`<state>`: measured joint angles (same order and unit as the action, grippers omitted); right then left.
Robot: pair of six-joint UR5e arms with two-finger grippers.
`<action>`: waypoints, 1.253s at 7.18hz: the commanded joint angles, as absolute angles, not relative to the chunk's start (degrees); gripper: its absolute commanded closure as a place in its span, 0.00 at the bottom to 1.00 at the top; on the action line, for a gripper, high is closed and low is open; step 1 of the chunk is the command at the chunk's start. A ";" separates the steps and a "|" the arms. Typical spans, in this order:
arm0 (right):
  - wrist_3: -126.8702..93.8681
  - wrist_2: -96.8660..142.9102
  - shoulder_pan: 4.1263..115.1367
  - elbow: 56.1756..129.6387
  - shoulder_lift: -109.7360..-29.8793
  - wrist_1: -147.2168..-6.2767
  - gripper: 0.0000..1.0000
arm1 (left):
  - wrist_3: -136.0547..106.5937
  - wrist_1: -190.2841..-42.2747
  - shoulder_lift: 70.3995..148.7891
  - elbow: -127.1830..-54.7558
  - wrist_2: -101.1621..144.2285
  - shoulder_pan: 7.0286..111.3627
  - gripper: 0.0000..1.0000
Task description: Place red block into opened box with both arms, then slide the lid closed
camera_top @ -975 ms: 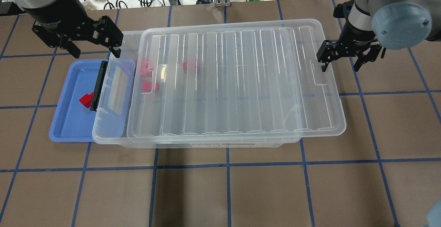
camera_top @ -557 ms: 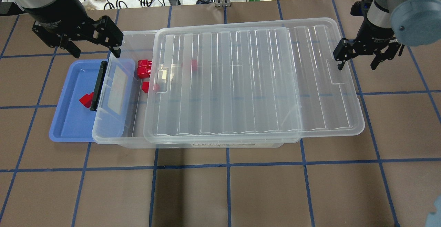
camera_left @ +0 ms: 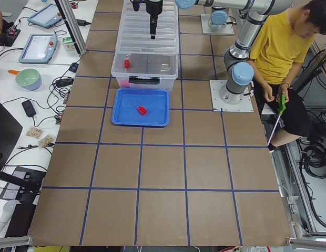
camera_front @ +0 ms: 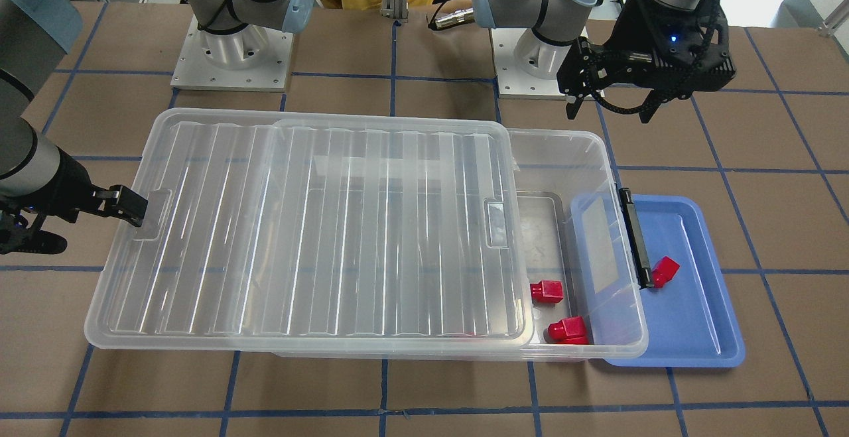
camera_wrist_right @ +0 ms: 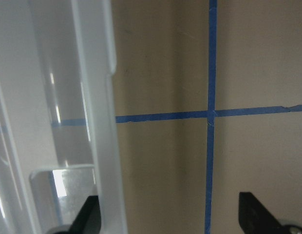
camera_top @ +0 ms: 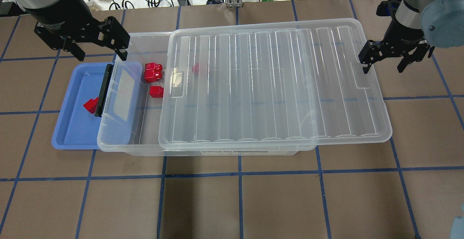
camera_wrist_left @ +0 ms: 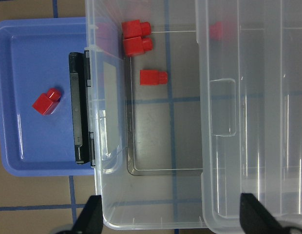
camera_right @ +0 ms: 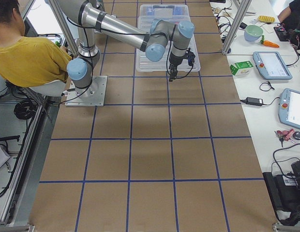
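**Left pincer nearest the one block outside the box**

The left pincer [camera_top: 100,53] hovered with its jaws spread wide and nothing between them, above the middle of the box's left end. Outward from it, slightly away from the robot's side and lower down, the red block [camera_top: 90,104] lay on the blue tray [camera_top: 69,132], near the box's black latch bar [camera_top: 102,90] but, in the left wrist view, apart from it. Its long axis ran diagonally across the tray, stub pointing toward the box.

Just to the block's right was the uncovered strip of the box, where other red blocks [camera_top: 154,71] already sat. The lid [camera_top: 275,86] covered the rest and overhung the box's right end, its long axis along the table [camera_top: 232,202].

The right pincer [camera_top: 382,66], also open and holding nothing, straddled the lid's rim by the recess at that far short end, well apart from the tray. The pick therefore looked like the left arm's job, with a short reach down and away from the robot.
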<state>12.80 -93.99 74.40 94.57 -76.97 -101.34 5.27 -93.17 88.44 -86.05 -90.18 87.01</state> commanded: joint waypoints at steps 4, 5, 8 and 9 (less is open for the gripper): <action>13.36 -94.04 73.92 94.92 -76.99 -102.57 0.00 | 5.19 -93.16 88.51 -86.04 -90.18 87.01 0.00; 13.45 -94.13 73.92 94.92 -76.99 -102.66 0.00 | 5.19 -93.16 88.51 -86.04 -90.18 87.01 0.00; 13.36 -95.62 73.92 94.49 -77.08 -102.31 0.00 | 5.27 -93.25 88.42 -86.22 -90.18 87.01 0.00; 13.19 -94.93 74.00 93.79 -77.78 -102.04 0.00 | 5.27 -93.25 88.42 -86.31 -90.18 87.01 0.00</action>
